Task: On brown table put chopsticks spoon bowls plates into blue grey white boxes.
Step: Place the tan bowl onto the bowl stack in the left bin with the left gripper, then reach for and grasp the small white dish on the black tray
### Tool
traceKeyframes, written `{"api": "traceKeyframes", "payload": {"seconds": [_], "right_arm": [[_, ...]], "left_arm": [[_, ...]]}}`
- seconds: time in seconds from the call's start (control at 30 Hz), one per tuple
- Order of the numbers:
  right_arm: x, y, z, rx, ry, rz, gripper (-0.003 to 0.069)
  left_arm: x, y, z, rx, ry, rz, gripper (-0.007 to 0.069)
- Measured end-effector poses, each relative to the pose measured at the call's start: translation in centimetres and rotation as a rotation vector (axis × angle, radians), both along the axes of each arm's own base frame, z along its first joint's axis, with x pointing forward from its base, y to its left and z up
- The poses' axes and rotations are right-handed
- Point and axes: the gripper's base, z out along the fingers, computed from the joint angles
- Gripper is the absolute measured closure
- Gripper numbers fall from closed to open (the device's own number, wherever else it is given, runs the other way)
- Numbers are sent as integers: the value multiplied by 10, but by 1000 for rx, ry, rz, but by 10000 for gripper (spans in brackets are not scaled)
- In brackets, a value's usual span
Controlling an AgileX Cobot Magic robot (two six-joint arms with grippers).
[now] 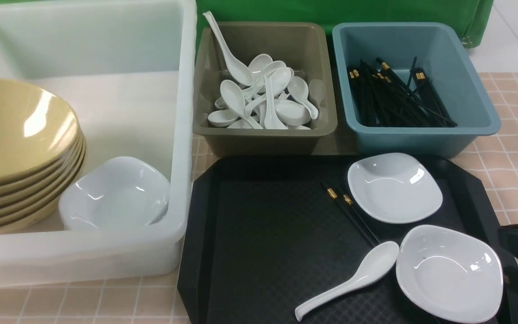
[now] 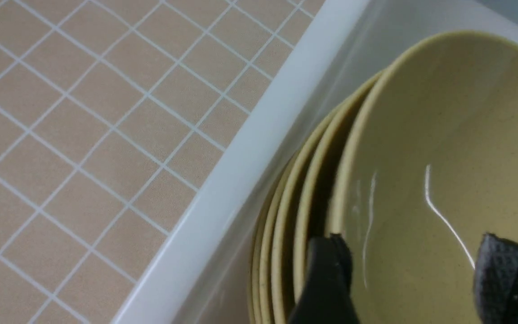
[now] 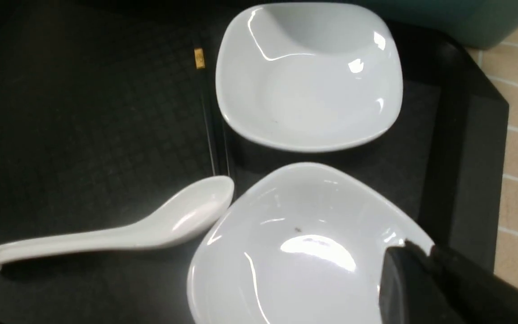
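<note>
Resting in the very large translucent white plastic tub [image 1: 182,135], the glossy mustard-yellow bowls [image 1: 16,148] formed a leaning stack, with a small white rounded-square dish [image 1: 115,193] just beside them. The left gripper [image 2: 409,245] straddled the top bowl's rim, its fingers spread wide and clamping nothing. On the black textured octagonal tray [image 1: 263,234] lay a far dish [image 1: 394,186], a near dish [image 1: 450,272], a glossy white soup spoon [image 1: 349,281] and a pair of black chopsticks [image 1: 351,211]. The right gripper [image 3: 416,252] was at the near dish's rim, its narrow fingers slightly open. An olive-grey tub [image 1: 263,139] of spoons and a dusty blue tub [image 1: 421,139] of chopsticks stood behind, on the pinkish-tan tiled table [image 1: 511,157].
</note>
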Motion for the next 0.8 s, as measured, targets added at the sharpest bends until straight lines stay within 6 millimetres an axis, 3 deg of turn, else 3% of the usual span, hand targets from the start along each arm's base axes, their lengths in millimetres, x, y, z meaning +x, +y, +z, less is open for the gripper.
{"api": "traceKeyframes", "payload": {"seconds": [0.07,0.17,0.3,0.37,0.47,0.5,0.6,0.73,0.8], "right_arm": [[0,0,0,0,0,0,557],[1,0,-2,-11,17,6,545],[2,1,-17,-70,182,24,484],[6,2,-25,-104,275,42,433],[15,6,-27,-121,316,63,364],[25,9,-25,-123,338,70,314],[43,15,-23,-131,390,74,262],[64,21,-27,-168,463,107,246],[74,23,-29,-190,482,124,245]], "left_arm": [[-6,-3,8,10,-22,0,117],[-17,-10,22,24,-63,0,44],[-39,-29,49,27,-172,-27,21],[-56,-50,69,63,-250,-107,41],[-74,-73,85,118,-312,-222,98],[-86,-89,92,146,-334,-307,172],[-105,-106,99,158,-355,-388,309],[-124,-121,97,119,-329,-463,539],[-129,-127,88,75,-292,-505,598]]}}
